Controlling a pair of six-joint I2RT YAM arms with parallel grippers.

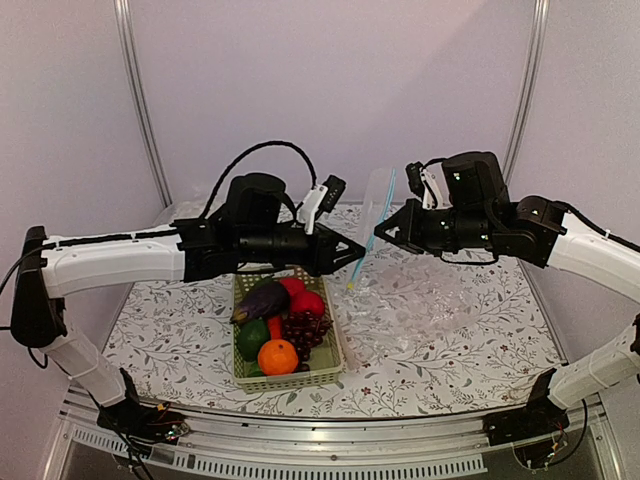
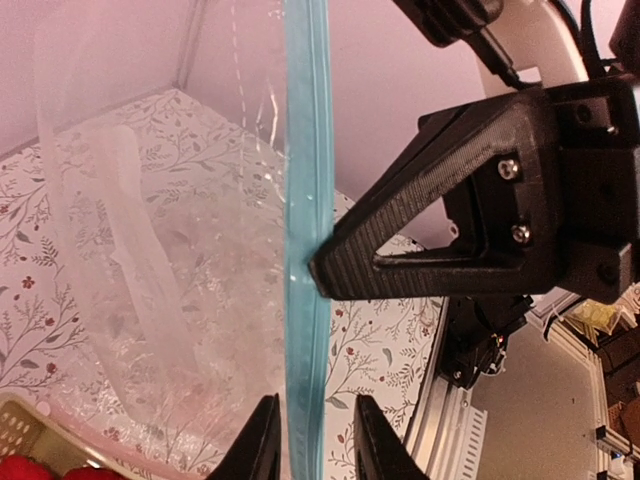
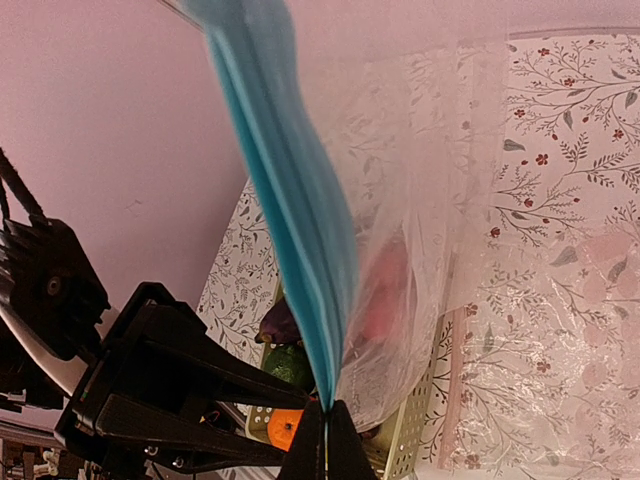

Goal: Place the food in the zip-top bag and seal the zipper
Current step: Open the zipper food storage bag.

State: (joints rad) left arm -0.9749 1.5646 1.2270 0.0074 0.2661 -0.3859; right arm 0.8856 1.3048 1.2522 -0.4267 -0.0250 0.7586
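Observation:
The clear zip-top bag [image 1: 378,203] hangs in the air between my two grippers, its light-blue zipper [image 2: 305,200] running top to bottom. My right gripper [image 3: 327,435] is shut on the zipper strip's edge; in the left wrist view it [image 2: 316,268] pinches the strip from the right. My left gripper [image 2: 318,445] stands open, a finger on each side of the zipper, with a small gap to the strip on both sides. The food lies in the basket below: a purple eggplant [image 1: 262,298], red fruit [image 1: 306,301], grapes [image 1: 305,330], a green vegetable [image 1: 251,338] and an orange [image 1: 278,356].
The pale green mesh basket [image 1: 327,368] sits on the flowered table, left of centre under the left arm. A crinkled bubbly plastic sheet [image 1: 430,300] lies on the table to the right of the basket. Metal frame posts stand at the back corners.

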